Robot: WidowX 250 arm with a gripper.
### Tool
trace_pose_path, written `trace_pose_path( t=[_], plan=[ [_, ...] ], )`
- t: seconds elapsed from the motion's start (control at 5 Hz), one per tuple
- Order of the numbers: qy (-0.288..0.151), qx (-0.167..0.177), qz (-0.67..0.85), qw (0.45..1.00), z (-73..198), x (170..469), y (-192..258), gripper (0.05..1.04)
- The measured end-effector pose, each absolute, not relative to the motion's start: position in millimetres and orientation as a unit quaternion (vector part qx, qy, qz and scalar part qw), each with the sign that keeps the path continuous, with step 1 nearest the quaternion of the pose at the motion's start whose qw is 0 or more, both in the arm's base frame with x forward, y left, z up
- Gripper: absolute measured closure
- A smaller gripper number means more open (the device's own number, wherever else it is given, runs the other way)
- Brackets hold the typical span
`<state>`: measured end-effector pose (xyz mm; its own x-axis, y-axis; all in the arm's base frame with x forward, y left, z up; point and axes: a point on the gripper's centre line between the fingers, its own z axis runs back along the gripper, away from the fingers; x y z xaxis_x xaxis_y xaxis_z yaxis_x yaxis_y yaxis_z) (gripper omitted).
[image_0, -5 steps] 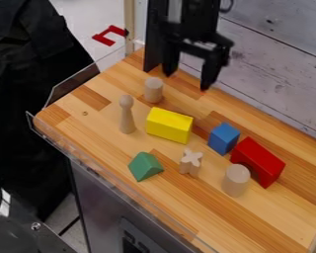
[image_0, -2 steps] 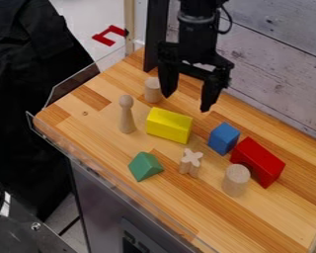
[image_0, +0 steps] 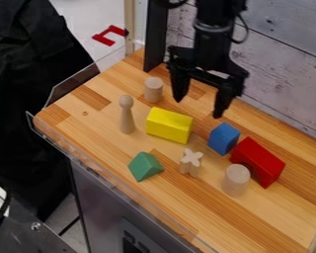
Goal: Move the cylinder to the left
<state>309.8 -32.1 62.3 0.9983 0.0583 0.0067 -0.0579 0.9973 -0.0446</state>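
I record the gripper (image_0: 198, 108) wide and empty above the wooden worktop (image_0: 266, 222). Two candidate cylinders stand upright: smaller cylinder (image_0: 153, 90) near the yellow block (image_0: 169, 125), larger cylinder (image_0: 236, 181) beside the red arch (image_0: 258, 162). Grasp, leftward transfer and release appear outstanding.

Yellow block (image_0: 169, 125), blue cube (image_0: 223, 138)

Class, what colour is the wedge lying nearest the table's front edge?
Green, in the camera view.
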Motion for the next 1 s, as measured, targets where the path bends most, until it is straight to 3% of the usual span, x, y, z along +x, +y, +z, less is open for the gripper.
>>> trace_pose_path(
  t=[0.4, 1.0],
  plan=[
    [0.009, -0.017, 0.013, 1.0, 55, 319, -60, 0.083],
    [0.033, -0.025, 0.036, 0.998, 47, 310, -70, 0.083]
  ],
)
